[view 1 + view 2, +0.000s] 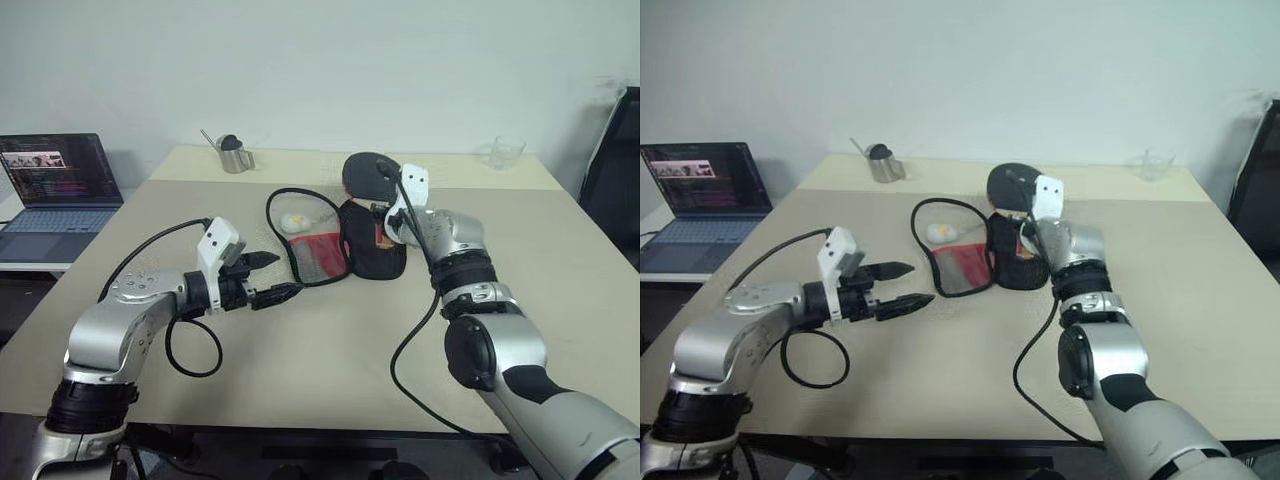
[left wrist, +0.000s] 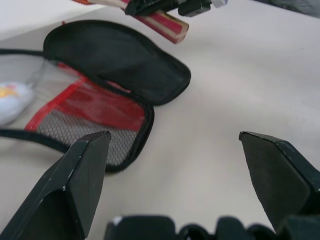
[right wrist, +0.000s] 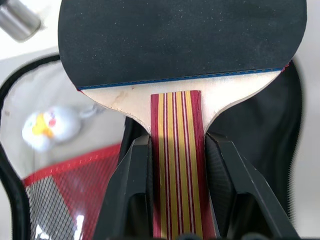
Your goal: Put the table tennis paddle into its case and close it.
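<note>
Head views: right gripper (image 1: 388, 222) clamped on table tennis paddle (image 1: 366, 173) handle, held above open case (image 1: 335, 247) on table (image 1: 560, 260), left gripper (image 1: 898, 287) spread wide, empty, just beside case; left wrist: case ahead of parted fingers (image 2: 75, 180); right wrist: striped handle pinched between fingers (image 3: 132, 190), blade over case.

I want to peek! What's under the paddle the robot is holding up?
The open case lies under the table tennis paddle: red mesh pocket and black flap. A white ball charm sits beside. The paddle hides part of the case.

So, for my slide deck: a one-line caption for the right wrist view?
Right gripper clamps the striped wooden handle of the black-rubber paddle above the open black-and-red fabric case.
</note>
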`<action>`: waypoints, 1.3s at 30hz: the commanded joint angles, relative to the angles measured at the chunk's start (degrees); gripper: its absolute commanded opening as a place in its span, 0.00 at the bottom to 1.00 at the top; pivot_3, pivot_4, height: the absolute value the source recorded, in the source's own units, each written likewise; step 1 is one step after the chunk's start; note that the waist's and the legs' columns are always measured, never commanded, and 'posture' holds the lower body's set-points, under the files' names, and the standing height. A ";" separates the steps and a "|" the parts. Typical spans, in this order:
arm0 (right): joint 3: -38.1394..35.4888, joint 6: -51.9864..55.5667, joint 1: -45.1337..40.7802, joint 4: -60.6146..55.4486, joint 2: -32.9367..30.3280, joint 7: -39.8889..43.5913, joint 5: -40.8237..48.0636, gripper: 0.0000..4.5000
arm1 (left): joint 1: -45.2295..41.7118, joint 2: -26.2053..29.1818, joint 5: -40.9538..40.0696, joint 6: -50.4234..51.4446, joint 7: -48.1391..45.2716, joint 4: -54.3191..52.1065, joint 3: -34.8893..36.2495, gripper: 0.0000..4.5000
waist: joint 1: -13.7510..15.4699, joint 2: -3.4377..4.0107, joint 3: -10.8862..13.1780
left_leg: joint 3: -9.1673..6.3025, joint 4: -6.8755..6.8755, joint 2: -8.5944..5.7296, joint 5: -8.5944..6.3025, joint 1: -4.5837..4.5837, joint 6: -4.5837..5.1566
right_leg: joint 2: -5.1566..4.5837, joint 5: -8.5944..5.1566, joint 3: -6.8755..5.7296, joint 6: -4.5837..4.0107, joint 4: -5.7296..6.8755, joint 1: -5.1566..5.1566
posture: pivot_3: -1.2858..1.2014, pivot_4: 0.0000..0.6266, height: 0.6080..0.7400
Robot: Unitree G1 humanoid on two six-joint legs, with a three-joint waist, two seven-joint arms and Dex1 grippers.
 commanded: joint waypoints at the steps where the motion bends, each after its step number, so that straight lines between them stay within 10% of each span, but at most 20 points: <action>1: 0.88 -3.87 -2.44 1.07 0.83 -0.02 -0.21 0.24 | 0.70 0.94 -1.83 1.13 1.56 -4.04 2.62 1.00 | 0.03 0.00 0.00 | 0.00 0.01 0.00 0.00 0.00 0.00 | 0.01 0.00 -0.02 0.00 0.00 0.00 | 0.52 0.24 1.00; 39: 2.13 -24.56 -3.25 21.58 3.51 -0.04 -3.54 0.24 | 7.92 4.36 -9.40 8.49 10.59 -16.06 8.48 1.00 | 0.00 0.00 0.00 | 0.01 0.01 0.13 0.00 0.03 -0.01 | 0.10 0.02 0.00 -0.07 -0.01 0.00 | 0.52 0.24 1.00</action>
